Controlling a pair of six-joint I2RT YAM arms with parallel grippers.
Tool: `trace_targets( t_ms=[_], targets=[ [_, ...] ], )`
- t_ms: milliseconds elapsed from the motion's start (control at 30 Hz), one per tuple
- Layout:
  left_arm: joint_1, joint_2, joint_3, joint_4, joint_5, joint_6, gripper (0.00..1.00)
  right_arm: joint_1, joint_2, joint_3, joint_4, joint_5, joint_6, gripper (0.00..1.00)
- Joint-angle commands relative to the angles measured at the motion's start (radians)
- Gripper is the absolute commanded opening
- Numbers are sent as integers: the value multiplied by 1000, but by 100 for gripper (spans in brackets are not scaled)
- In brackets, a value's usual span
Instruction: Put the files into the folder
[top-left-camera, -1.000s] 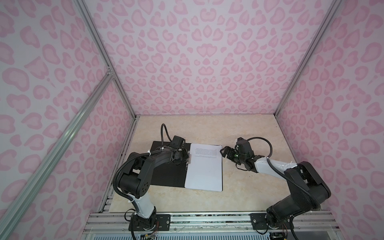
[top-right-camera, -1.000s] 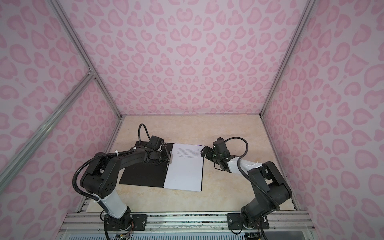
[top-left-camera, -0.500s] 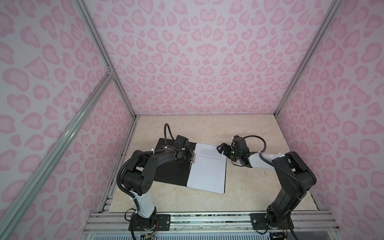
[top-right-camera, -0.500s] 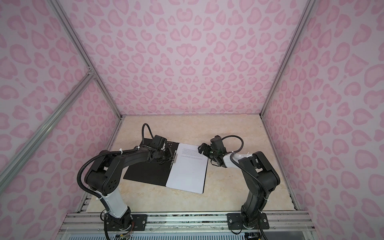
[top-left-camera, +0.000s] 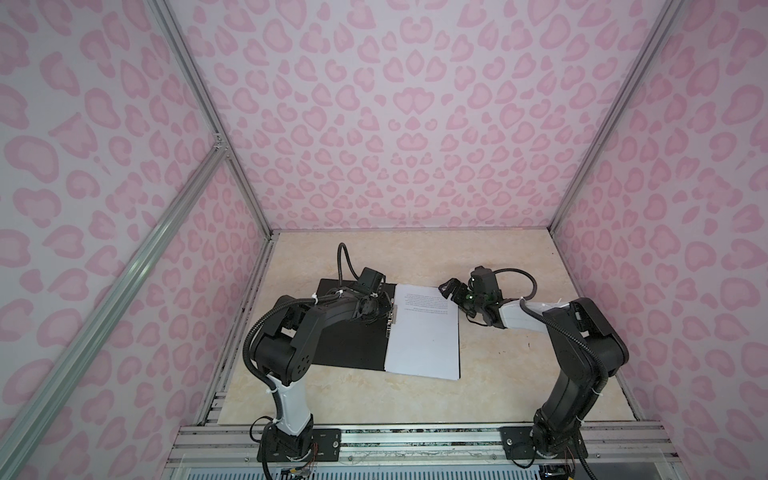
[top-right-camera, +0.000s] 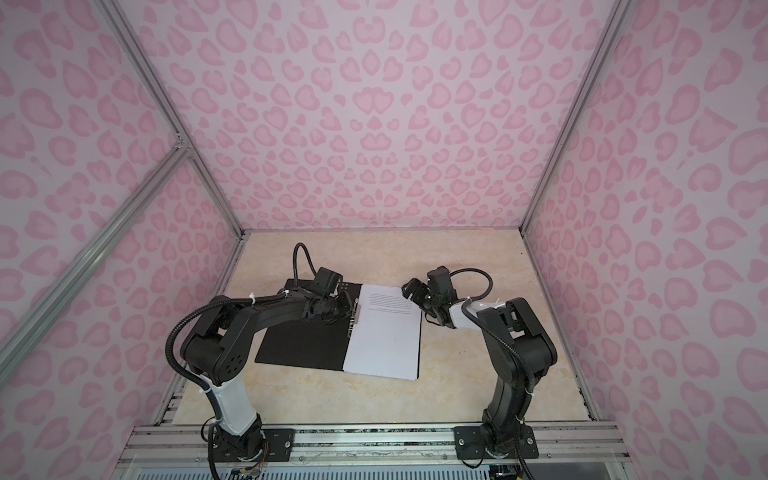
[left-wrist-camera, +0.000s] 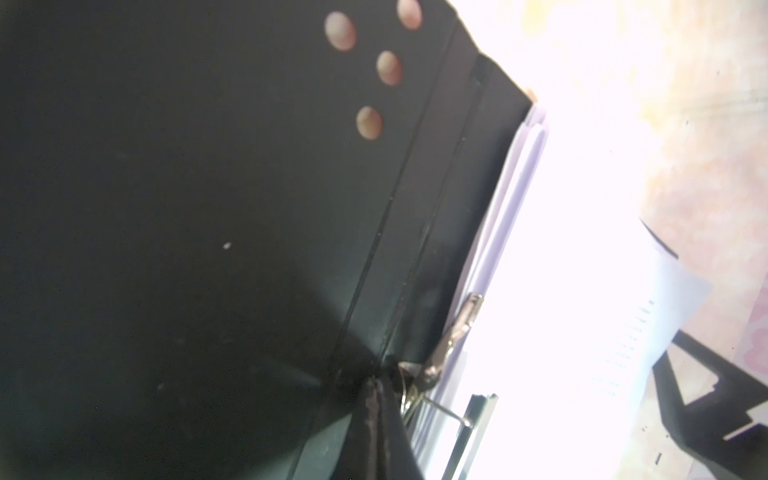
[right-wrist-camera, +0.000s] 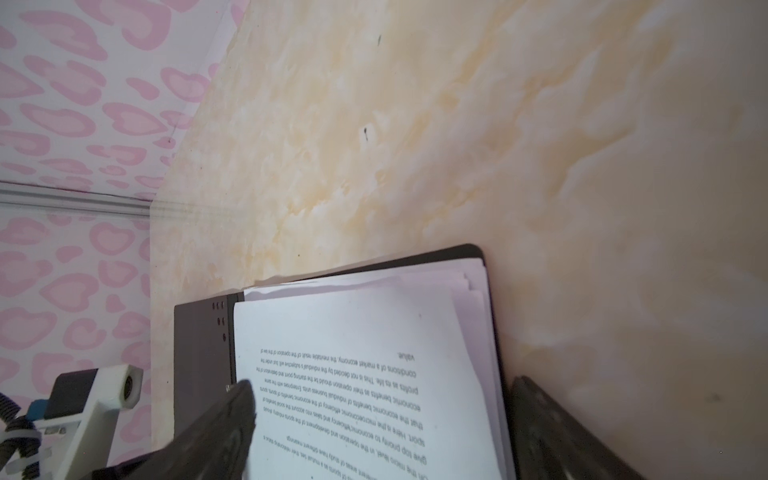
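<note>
folder (top-left-camera: 349, 345): thin, opened, black inside, laid flat at frame centre.
files (top-left-camera: 424, 336): white printed paper sheets, stacked on right half.
left gripper (top-left-camera: 384, 309): clenched, positioned at metal spine clip (top-left-camera: 392, 320).
right gripper (top-left-camera: 452, 292): released, jaws spread across the sheets' upper right corner.

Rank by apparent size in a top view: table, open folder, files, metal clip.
Largest to smallest:
1. table
2. open folder
3. files, covering roughly half of it
4. metal clip, a thin strip at the spine

Black jointed arms (top-left-camera: 291, 357) with white links (top-left-camera: 291, 405); ribbed black cables (top-left-camera: 246, 347); white zip ties (top-left-camera: 316, 296).
</note>
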Motion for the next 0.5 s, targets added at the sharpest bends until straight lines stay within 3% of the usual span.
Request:
trace_targets(
  t_ms=[0,200,467],
  targets=[
    [-35,23,16,-51,51,-19,3,-35,23,9,-49,-75,-8,96],
    [-96,51,54,-45,54,-48,3,-120,35,12,-36,-124,-26,96],
    [-108,18,68,-64,50,-60,3,-189,-15,17,-93,-115,-73,96]
  ],
)
